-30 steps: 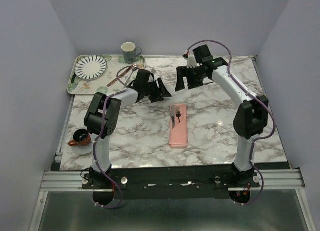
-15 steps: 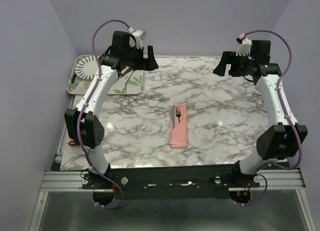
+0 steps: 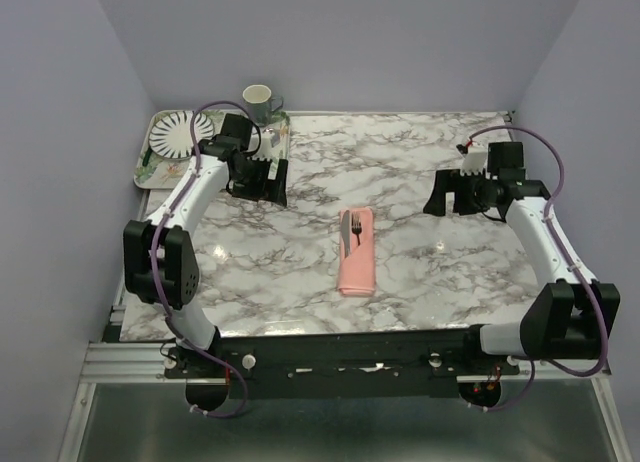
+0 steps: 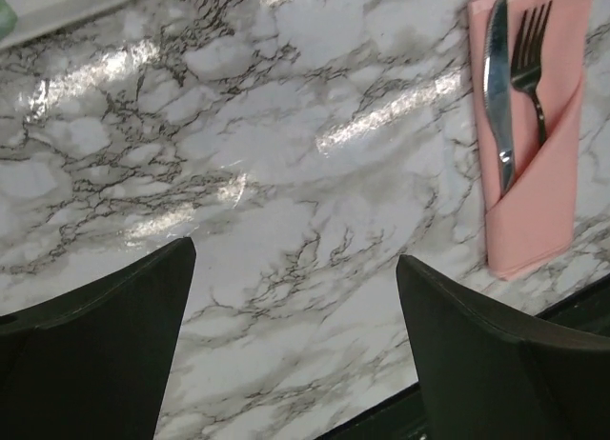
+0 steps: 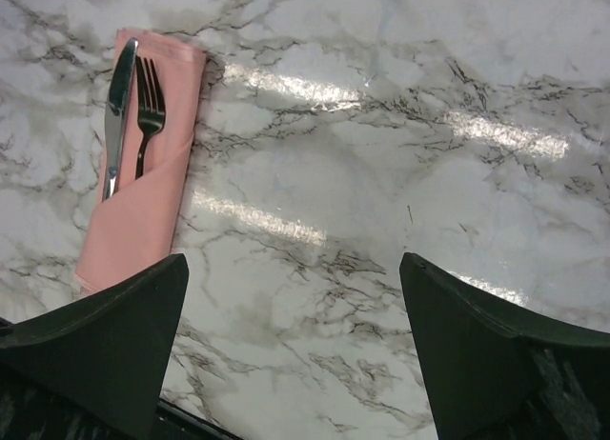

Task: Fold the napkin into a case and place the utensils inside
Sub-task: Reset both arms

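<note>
Looks done; park left gripper [image 3: 258, 187], right gripper [image 3: 448, 197] (both splayed, empty, well off case [image 3: 356, 262]) without brushing case holding fork [image 3: 356, 228], knife [image 3: 346, 234].

Bare marble table [image 3: 430, 272] runs either side of the pink case [image 3: 356, 257], lying mid-table with knife [image 4: 498, 97] and fork [image 4: 530, 73] tucked in. The left gripper [image 3: 265, 187] and right gripper [image 3: 447, 200], jaws spread, flank it well apart. A tray [image 3: 145, 167] with plate [image 3: 180, 132] and mug [image 3: 258, 102] crowds the far-left corner, seemingly partly hidden behind the left arm.
</note>
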You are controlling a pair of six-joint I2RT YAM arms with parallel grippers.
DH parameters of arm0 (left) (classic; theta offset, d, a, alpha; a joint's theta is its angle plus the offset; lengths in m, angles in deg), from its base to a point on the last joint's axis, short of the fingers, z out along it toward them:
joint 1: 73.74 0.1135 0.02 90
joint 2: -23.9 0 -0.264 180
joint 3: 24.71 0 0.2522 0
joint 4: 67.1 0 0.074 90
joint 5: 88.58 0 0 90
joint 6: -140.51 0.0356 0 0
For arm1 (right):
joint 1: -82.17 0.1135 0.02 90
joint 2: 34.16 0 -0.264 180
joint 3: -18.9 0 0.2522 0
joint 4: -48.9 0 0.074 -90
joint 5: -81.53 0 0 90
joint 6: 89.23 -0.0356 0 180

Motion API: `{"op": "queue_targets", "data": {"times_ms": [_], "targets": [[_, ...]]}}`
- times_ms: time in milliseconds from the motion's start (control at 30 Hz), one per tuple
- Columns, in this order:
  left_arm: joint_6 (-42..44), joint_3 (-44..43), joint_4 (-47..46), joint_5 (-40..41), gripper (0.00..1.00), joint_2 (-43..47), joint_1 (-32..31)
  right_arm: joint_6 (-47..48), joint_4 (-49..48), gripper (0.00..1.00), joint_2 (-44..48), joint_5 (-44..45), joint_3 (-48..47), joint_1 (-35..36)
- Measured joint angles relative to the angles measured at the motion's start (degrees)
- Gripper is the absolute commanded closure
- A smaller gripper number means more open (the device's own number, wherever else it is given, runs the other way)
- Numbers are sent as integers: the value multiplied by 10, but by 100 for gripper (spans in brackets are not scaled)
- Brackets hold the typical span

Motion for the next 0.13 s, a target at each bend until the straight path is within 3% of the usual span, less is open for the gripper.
{"op": "queue_targets", "data": {"times_ms": [133], "targets": [[5,27,1,23,1,1,0,2,0,0,0,0,16,1]]}}
